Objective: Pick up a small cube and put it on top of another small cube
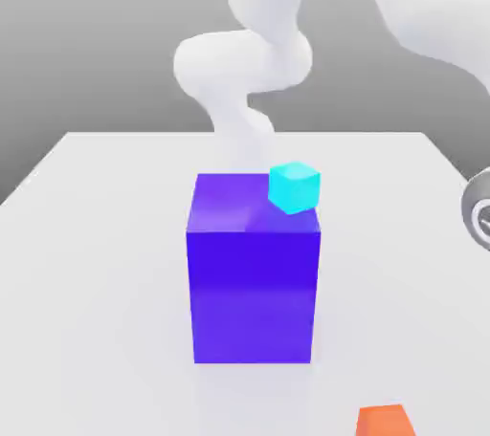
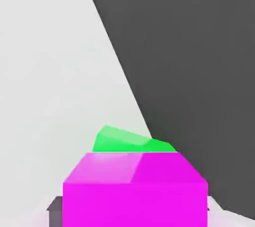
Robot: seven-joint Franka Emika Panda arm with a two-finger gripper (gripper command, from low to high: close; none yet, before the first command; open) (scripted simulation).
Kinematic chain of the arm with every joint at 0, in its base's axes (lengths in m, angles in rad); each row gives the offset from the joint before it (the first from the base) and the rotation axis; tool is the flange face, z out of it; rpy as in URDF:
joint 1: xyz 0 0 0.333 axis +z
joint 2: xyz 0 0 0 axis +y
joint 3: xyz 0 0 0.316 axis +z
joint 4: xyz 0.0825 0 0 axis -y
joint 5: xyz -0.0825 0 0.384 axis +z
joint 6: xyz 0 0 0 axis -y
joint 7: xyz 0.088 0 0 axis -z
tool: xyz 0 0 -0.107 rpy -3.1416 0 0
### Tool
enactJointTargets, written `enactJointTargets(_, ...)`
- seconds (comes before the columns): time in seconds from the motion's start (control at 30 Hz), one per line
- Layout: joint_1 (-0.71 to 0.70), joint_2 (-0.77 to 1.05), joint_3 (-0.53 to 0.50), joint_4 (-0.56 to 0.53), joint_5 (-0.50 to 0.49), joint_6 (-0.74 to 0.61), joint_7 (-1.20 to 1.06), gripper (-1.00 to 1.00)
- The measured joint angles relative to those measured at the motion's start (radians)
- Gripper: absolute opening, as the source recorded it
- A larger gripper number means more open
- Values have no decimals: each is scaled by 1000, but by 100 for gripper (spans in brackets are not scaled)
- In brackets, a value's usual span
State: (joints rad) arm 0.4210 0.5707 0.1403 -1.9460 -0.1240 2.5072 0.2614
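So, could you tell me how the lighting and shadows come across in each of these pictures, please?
Exterior view: soft, even light; the blue-violet block has a paler top face and a faint reflection on the white table. Hand view: the magenta cube fills the foreground, its top face lighter in one part, and the green object behind it is also lighter in one part.

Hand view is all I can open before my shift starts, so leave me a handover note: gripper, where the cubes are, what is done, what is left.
Gripper: its fingertips show on both sides of the magenta cube, closed on it.
Magenta cube fills the hand view close to the camera; a green cube shows just behind it.
In the exterior view a cyan cube is at the top back corner of the big blue-violet block, and an orange cube lies on the white table near the front.
Done: no stack visible.
Left: set the magenta cube on another small cube.
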Motion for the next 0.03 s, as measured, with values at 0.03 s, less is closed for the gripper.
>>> enactJointTargets(0.03,0,0,0,0,0,0,0,100)
